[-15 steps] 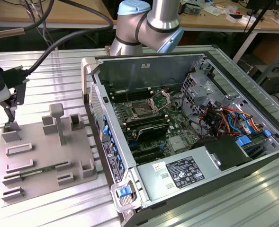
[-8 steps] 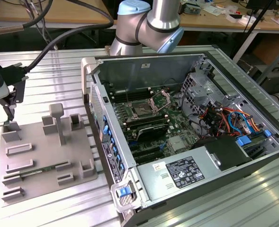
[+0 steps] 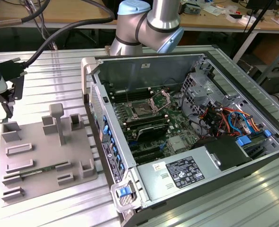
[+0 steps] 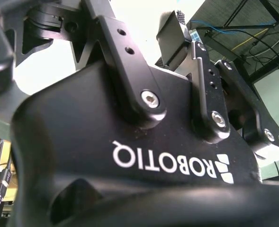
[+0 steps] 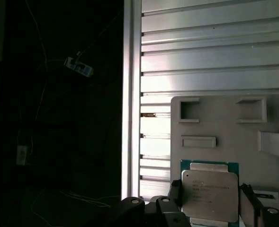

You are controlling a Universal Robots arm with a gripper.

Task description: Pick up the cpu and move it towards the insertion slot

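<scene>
**Desk:** Hand status?

**Operator:** I see the hand closed in on the cpu. In the first wrist view its black fingers sit against two opposite edges of the chip, pinching it between them.

**Desk:** Location of the cpu?

**Operator:** It is between the fingertips, silvery top facing the camera, with a thin green rim showing round it. Directly beyond the hand lies the grey tray with its raised blocks, on the ribbed metal table. The chip is clear of the tray, not touching it.

**Desk:** And the insertion slot?

**Operator:** It is well apart from the hand. In the exterior view the hand hangs over the tray's edge at the exterior view's left. The insertion slot sits inside the open computer case, past the tray from the hand, toward the exterior view's right. I note its dark centre exposed, the silver bracket tilted up just beside it, and the green circuit board around it.

**Desk:** Arm?

**Operator:** The arm stands behind the case, and a dark cable runs from there across toward the hand.
</scene>
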